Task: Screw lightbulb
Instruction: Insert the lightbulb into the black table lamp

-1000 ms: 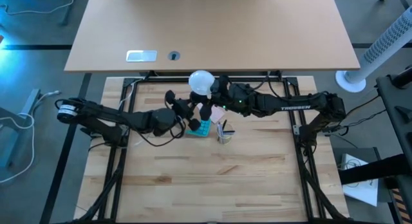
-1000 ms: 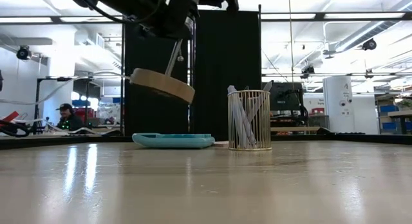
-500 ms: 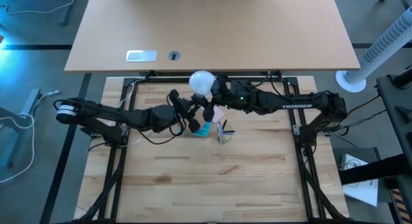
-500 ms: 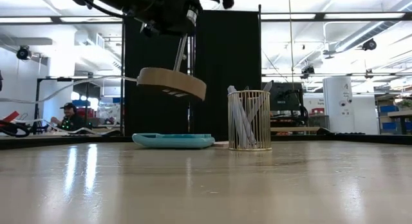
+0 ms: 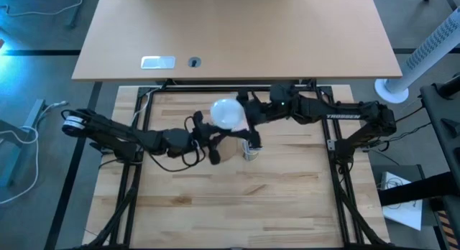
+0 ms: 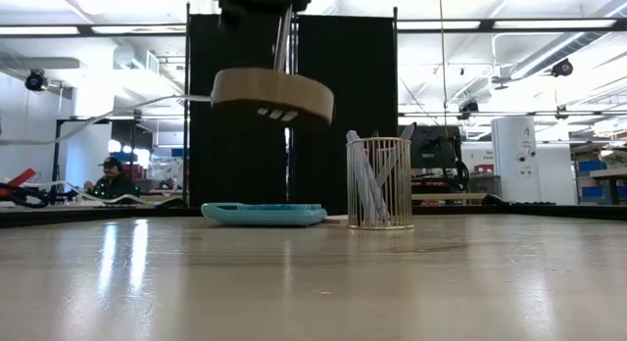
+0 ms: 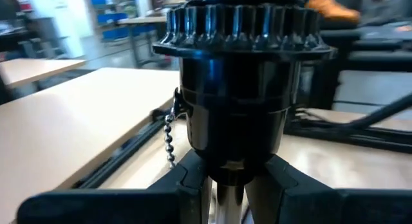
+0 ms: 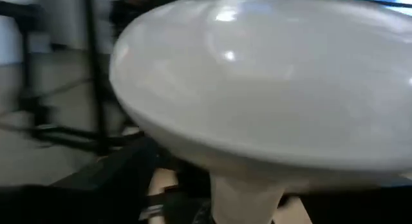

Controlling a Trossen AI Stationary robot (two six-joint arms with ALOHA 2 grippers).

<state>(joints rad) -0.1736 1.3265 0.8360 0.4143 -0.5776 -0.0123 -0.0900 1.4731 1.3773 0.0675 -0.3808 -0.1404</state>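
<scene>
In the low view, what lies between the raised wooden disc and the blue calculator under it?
Nothing: in the low view the wooden disc hangs in the air, with bare space down to the blue calculator on the table.

One lightbulb [image 5: 227, 113], one calculator [image 6: 264, 214], one wire cup [image 6: 379, 182].

Layout as we find it:
- wire cup [image 6: 379, 182] standing on the table [image 5: 237, 200], just beside the flat calculator [image 6: 265, 214], pens inside it;
- wooden disc [image 6: 272, 94] held in the air above the calculator;
- lightbulb [image 5: 228, 113] directly over the disc, near the table's middle;
- a second desk [image 5: 237, 31] behind.
</scene>
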